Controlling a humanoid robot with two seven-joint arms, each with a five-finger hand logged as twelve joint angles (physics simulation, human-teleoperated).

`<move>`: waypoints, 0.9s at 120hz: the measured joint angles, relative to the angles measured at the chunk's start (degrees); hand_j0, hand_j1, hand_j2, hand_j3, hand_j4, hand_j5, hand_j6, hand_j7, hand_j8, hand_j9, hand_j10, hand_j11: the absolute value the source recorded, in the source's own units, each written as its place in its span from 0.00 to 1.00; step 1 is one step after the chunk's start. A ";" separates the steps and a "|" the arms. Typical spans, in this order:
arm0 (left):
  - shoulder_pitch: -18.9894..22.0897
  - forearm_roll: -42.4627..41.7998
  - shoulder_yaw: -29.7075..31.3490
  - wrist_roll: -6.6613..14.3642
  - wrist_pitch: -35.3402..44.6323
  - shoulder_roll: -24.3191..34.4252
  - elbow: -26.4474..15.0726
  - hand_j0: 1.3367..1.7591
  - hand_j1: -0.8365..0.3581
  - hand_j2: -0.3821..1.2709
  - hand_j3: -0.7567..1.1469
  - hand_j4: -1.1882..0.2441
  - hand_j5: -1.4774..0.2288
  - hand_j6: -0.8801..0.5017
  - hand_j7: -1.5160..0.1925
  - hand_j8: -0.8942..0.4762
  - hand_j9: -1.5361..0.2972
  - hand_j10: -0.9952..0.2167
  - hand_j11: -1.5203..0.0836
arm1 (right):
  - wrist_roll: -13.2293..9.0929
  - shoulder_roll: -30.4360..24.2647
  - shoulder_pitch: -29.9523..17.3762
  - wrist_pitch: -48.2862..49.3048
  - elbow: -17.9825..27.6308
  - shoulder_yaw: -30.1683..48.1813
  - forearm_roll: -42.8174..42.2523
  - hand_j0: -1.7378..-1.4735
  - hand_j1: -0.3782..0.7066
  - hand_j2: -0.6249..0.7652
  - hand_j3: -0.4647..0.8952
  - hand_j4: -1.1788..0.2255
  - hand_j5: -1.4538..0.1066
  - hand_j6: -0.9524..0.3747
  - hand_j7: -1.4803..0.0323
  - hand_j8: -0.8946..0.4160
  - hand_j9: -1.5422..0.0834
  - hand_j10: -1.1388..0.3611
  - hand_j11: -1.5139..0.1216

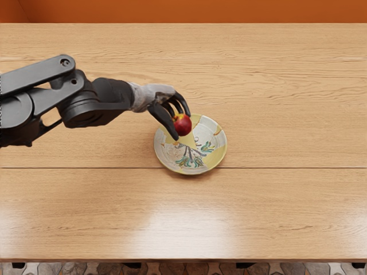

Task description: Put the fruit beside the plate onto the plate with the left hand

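Now, left hand (162, 103), fingers (167, 121) curled round red fruit (183, 124), held over plate (220, 146), upper-L rim

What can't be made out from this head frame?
- Head view: whether the fruit rests on the plate or hangs above it; one slanted view, no side angle.
- Fruit's left side and grip contact: covered by the left robot hand.
- Plate's upper-left rim: hidden under hand and fruit.
- Base of the left arm: cut off by the left edge.
- Right arm: out of frame.

Wood tbl (275, 217), orange wall (200, 10), prob. tiled floor (172, 268).
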 joint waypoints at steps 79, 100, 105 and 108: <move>-1.01 14.96 6.37 -0.01 -1.08 -4.88 -0.20 0.76 0.47 0.48 0.40 0.40 0.35 0.31 0.37 0.28 0.36 0.27 0.40 | 0.00 0.00 0.00 0.00 0.00 0.00 0.00 0.30 0.04 0.45 0.34 0.83 0.92 0.71 0.97 0.67 0.94 0.75 0.92; -1.14 15.14 6.13 -0.01 -0.66 -4.88 -0.20 0.76 0.73 0.34 0.40 0.62 0.62 0.47 0.64 0.46 0.61 0.55 0.68 | 0.00 0.00 0.00 0.00 0.00 0.00 0.00 0.30 0.04 0.45 0.34 0.83 0.92 0.71 0.97 0.67 0.94 0.75 0.92; -1.14 14.86 5.98 -0.01 -0.66 -4.92 -0.23 0.76 0.78 0.32 0.40 0.66 0.66 0.50 0.68 0.50 0.65 0.60 0.73 | 0.00 0.00 0.00 0.00 0.00 0.00 0.00 0.30 0.04 0.45 0.34 0.83 0.92 0.71 0.97 0.67 0.94 0.75 0.92; -1.14 14.69 5.76 -0.01 -0.66 -4.96 -0.26 0.76 0.80 0.31 0.40 0.68 0.68 0.51 0.71 0.52 0.67 0.63 0.76 | 0.00 0.00 0.00 0.00 0.00 0.00 0.00 0.30 0.04 0.45 0.34 0.83 0.92 0.71 0.97 0.67 0.94 0.75 0.92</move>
